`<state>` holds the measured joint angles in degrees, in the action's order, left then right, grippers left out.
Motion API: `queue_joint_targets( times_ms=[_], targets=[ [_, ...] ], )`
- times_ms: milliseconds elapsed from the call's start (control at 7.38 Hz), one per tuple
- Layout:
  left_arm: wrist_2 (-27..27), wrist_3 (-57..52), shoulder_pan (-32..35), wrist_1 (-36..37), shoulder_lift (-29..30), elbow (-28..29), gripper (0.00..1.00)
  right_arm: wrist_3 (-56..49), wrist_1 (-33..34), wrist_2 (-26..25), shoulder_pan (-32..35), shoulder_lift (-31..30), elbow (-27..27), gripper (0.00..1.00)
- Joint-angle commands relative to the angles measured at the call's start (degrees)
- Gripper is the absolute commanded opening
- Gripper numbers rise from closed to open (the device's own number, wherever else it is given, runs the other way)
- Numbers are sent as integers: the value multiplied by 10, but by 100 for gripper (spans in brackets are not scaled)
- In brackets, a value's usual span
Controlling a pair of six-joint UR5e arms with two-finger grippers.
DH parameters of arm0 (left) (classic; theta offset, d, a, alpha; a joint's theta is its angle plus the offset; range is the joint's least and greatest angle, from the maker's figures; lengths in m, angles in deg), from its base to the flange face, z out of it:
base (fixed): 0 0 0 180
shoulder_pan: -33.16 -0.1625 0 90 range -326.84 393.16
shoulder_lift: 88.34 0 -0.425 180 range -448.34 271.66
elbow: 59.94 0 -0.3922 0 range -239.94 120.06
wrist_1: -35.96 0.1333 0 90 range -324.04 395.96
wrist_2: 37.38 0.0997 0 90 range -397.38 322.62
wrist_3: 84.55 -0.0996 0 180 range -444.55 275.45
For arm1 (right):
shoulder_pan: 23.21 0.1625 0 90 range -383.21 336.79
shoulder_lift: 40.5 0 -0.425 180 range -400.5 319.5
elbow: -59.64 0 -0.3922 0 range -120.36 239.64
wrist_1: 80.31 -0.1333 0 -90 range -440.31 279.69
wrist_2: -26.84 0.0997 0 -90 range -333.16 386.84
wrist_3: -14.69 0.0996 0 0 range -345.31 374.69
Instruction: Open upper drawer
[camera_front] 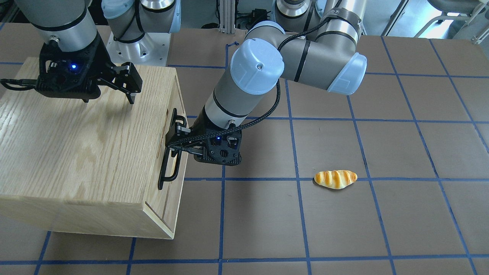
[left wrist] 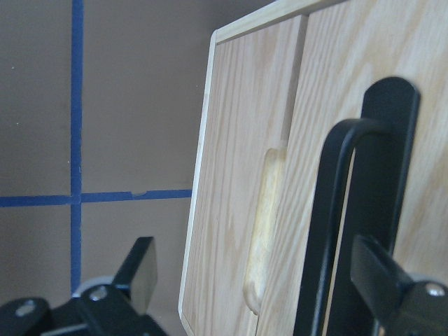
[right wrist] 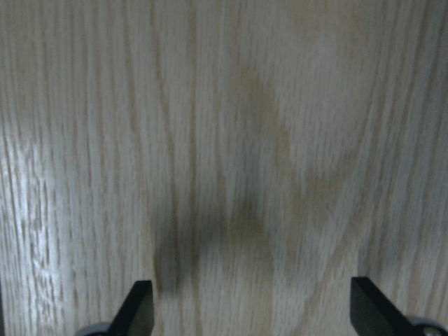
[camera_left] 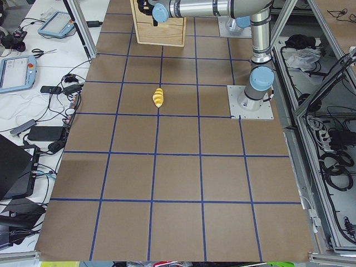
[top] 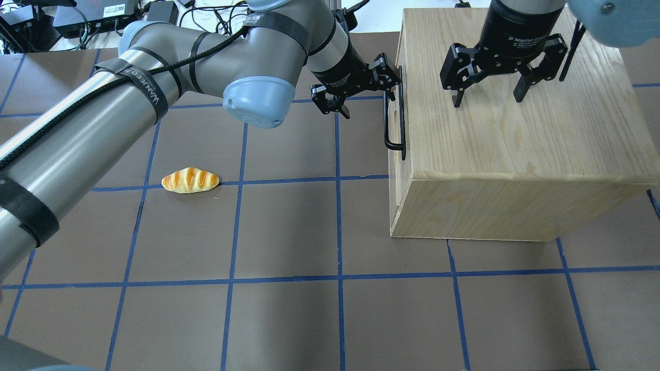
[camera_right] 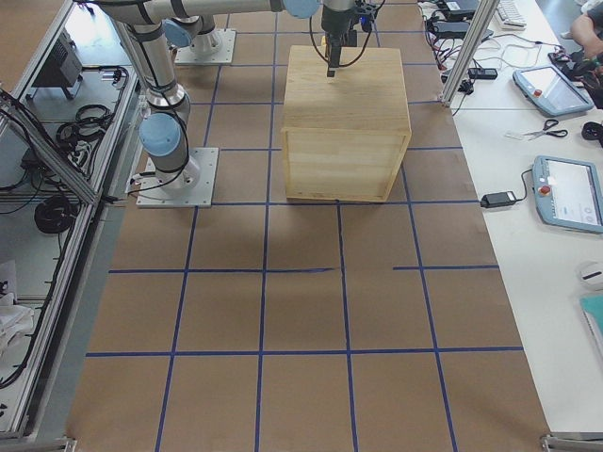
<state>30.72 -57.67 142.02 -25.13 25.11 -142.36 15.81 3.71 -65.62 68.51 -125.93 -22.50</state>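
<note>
Slip risk: left fingers (left wrist: 392, 283) are wide open, only one by the handle (top: 394, 121), so closing could miss. Right fingers (top: 521, 91), open too, hover above the cabinet (top: 515, 149), which might slide.

Lighting: bright, even, from overhead. Shadows: soft, under the right gripper (top: 487, 100) on the cabinet top (top: 515, 139). Glare: pale sheen on wood grain, right wrist view. Focus: handle (left wrist: 381, 182) close-up soft-edged; wrist views slightly blurred.
</note>
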Motion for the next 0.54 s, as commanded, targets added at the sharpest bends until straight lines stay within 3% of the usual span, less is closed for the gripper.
queue_joint_targets(
  times_ms=[0,406],
  targets=[
    [2,-7,0,0,3,-3,100,-1,0,0,0,0,1,100],
    [6,-17,0,4,-1,-24,100,0,0,0,0,0,1,100]
  ],
)
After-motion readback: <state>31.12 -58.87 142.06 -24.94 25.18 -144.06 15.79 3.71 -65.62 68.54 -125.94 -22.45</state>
